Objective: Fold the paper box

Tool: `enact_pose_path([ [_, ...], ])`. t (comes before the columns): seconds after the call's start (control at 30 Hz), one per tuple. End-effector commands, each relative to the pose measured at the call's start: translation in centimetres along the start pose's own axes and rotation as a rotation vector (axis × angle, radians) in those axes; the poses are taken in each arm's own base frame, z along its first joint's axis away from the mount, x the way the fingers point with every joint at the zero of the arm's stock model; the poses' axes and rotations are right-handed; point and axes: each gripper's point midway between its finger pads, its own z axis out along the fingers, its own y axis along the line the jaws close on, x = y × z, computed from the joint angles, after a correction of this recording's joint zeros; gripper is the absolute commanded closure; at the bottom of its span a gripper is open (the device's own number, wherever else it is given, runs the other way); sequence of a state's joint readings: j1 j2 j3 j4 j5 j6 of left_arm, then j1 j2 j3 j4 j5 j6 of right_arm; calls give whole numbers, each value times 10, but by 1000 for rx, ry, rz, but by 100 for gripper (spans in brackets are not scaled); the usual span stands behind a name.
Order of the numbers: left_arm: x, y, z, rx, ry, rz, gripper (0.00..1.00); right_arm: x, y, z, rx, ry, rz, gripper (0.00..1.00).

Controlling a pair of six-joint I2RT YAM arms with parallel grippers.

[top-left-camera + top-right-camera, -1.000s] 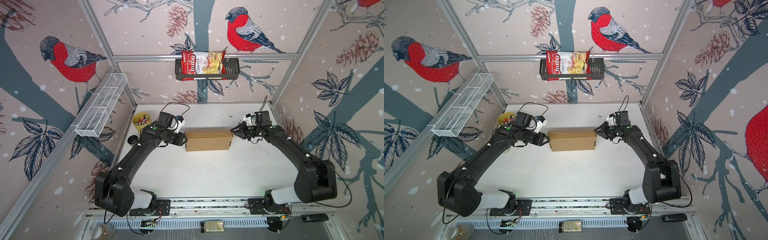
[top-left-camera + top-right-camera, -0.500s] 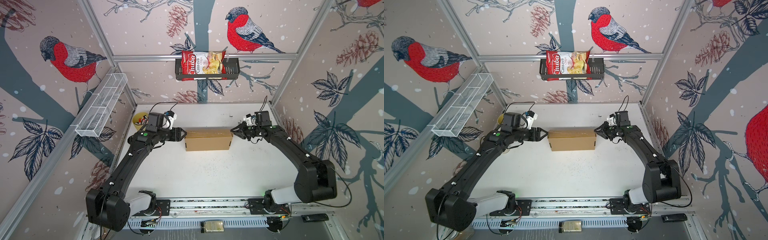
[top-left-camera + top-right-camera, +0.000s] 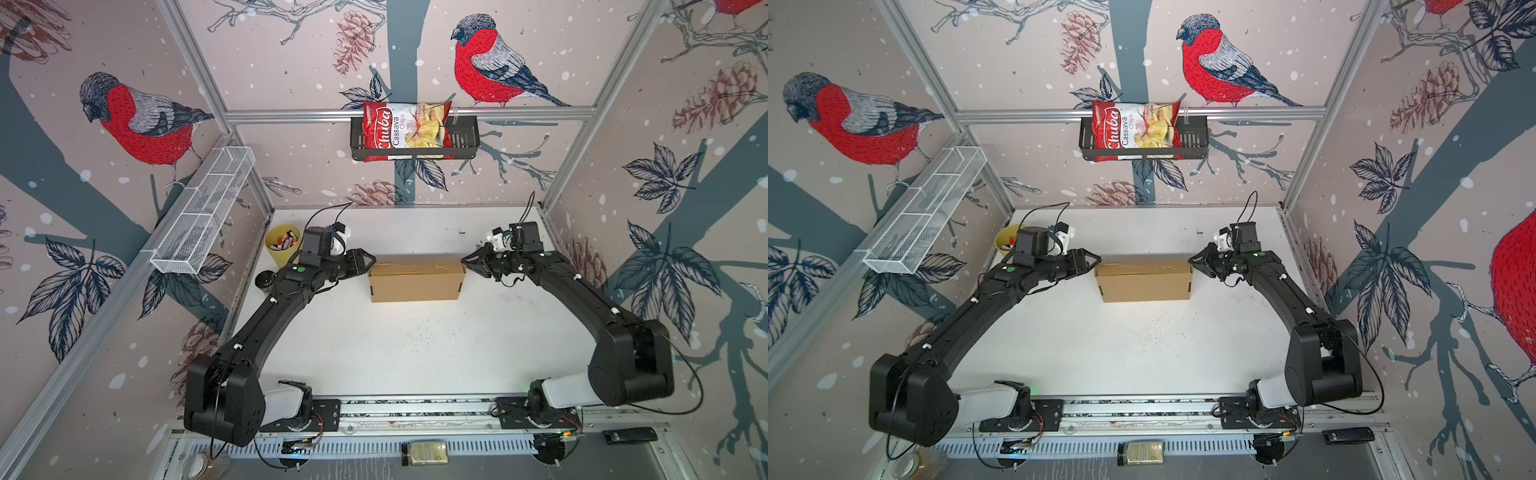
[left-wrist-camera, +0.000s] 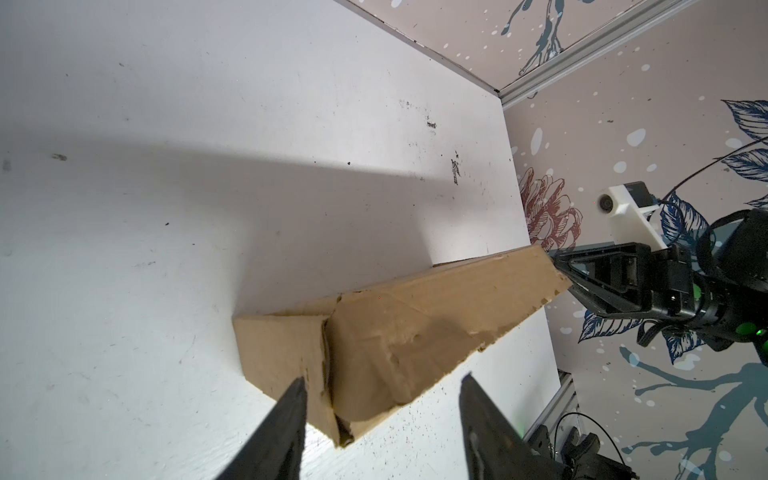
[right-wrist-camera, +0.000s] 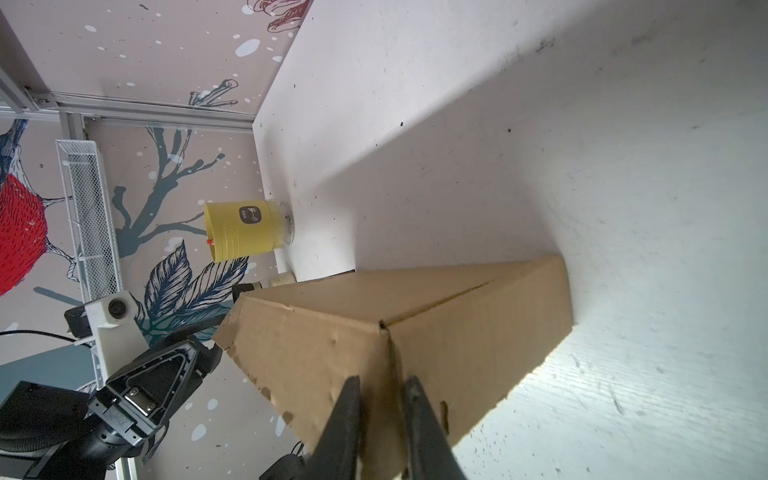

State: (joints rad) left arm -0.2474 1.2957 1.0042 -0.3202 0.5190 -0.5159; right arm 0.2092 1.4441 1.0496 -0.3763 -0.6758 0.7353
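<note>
— Sitting where, exactly, that plain brown corrugated cardboard paper box point(image 3: 415, 284)?

— On the white worktop point(image 3: 395, 353), in its rear half, one long side facing the camera head, between the two black arms. Both top views show it point(image 3: 1144, 282) folded up into a shallow oblong.

— And the left gripper point(image 3: 372, 262)?

— At the box's left end, tips by the upper edge. Seen from the left wrist, its jaws stand parted: one dark finger point(image 4: 284, 428) overlaps the creased end panel and the other lies clear of the cardboard. Nothing is clamped.

— The right gripper point(image 3: 463, 262)?

— Mirrored, tips at the right end's upper corner. Its jaws are drawn nearly together, leaving a thin slit. The right wrist view shows cardboard point(image 5: 415, 332) behind that slit, but I cannot tell whether they pinch it.

— Anything else in frame?

— A yellow cup of markers point(image 3: 282, 249) at the worktop's back left corner, well apart from the box. A red bag of cassava chips point(image 3: 405, 131) sits in a black wall basket point(image 3: 465, 137) above.
</note>
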Motion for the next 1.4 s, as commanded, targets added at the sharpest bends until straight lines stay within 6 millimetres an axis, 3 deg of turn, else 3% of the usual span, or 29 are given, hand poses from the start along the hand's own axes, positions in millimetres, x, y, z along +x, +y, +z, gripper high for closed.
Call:
enact_pose_path([
  [0.0, -5, 0, 2, 6, -19, 23, 51, 3, -8, 1, 34, 7, 18, 79],
  [0.3, 16, 27, 9, -63, 35, 1, 72, 4, -10, 2, 39, 8, 19, 80],
  [0.6, 14, 30, 10, -79, 36, 9, 77, 4, -12, 3, 40, 7, 20, 81],
  [0.67, 5, 26, 5, -77, 20, 15, 71, 5, -13, 3, 43, 9, 21, 81],
  [0.73, -4, 20, 2, -67, -1, 27, 54, 4, -13, 3, 47, 5, 18, 82],
  [0.8, -11, 14, 2, -41, -16, 30, 46, 5, -13, 3, 49, 5, 16, 82],
  [1.03, -6, 5, 16, 19, -3, 25, 45, 5, -12, 4, 51, 4, 14, 82],
  [1.07, 3, 8, 20, 21, 19, 16, 46, 5, -12, 4, 52, 4, 14, 82],
  [1.17, 17, 16, 26, 16, 49, 2, 50, 4, -13, 4, 53, 2, 14, 82],
  [1.37, 36, 38, 29, -25, 83, -14, 73, 4, -13, 5, 54, 3, 13, 82],
])
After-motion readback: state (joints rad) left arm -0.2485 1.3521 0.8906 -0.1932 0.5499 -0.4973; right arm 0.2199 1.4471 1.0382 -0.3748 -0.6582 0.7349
